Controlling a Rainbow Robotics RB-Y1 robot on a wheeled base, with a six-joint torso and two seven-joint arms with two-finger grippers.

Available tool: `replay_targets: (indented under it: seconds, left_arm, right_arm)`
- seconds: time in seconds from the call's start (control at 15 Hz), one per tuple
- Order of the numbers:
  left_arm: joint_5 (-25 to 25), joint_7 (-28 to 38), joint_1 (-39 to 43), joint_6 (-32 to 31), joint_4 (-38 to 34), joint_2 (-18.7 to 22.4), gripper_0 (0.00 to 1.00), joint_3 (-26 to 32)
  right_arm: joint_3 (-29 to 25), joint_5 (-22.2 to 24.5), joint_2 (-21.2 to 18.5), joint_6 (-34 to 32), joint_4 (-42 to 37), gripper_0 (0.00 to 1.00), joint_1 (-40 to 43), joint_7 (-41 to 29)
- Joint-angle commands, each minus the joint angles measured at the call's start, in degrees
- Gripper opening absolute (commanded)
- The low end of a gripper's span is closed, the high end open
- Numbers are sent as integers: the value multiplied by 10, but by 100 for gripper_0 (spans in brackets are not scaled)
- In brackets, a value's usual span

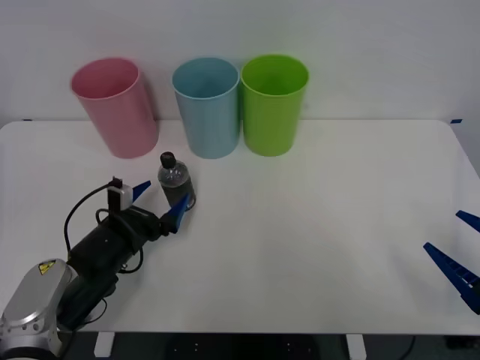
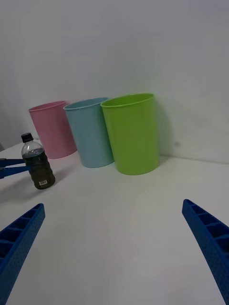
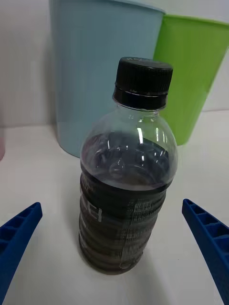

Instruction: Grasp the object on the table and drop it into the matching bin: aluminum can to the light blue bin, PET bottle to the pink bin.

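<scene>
The left jaws (image 1: 160, 200) stand wide open around the PET bottle (image 1: 175, 180), one blue finger (image 1: 139, 189) on each side of it and neither touching it in the left wrist view, where the fingers (image 3: 19, 233) sit apart from the bottle's label at both lower corners. The bottle (image 3: 126, 190) stands upright on the desk (image 1: 300, 247), black cap on top and dark label round its lower body, in the left half of the desk and toward the far edge. Just behind it along that far edge stand three bins in a row: the pink bin (image 1: 114, 106) nearest the far left corner, the light blue bin (image 1: 208, 105) beside it, and a bright green bin (image 1: 273, 103) touching or nearly touching the blue one. The bottle lies in front of the gap between the pink and light blue bins, close to both. The right jaws (image 1: 459, 259) rest wide open and hold nothing, raised high over the desk's right edge near the near right corner, well apart from the bottle and the bins
</scene>
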Motion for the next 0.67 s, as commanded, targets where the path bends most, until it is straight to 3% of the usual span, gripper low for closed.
replay_targets:
  seconds: [0.07,0.67]
  left_arm:
    - [-4,0,-19,9,15,-4,100,-4]
    - [-33,-3,-69,28,68,-27,100,-4]
  right_arm:
    - [0,0,0,0,0,100,0,0]
    - [0,0,0,0,0,100,0,0]
